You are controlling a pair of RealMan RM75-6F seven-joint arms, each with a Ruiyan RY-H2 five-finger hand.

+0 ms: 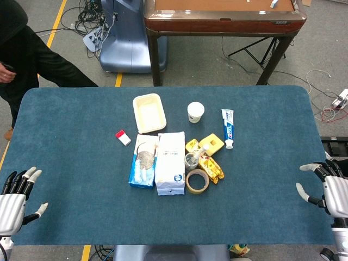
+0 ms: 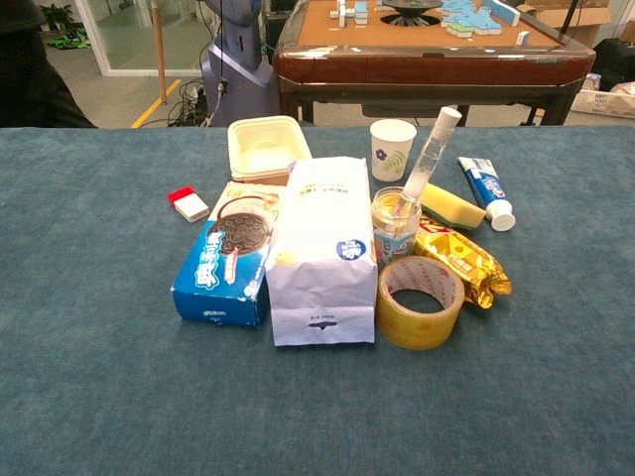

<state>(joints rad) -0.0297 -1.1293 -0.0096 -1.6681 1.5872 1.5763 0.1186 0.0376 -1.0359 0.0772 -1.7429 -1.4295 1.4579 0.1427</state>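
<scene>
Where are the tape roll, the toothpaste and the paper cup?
tape roll [image 2: 421,300], chest view, on its front outer wall
toothpaste [image 2: 479,183], chest view, on the middle of the tube
paper cup [image 1: 195,113], head view, on its side wall

- You have bare blue table [image 1: 70,179] between your left hand [image 1: 16,198] and the cookie box [image 1: 143,161].
- From your right hand [image 1: 326,190], cloth runs open to the tape roll [image 1: 197,181] and snack packet [image 1: 211,167].
- The glass jar [image 2: 395,226] stands hemmed in behind the tape.
</scene>
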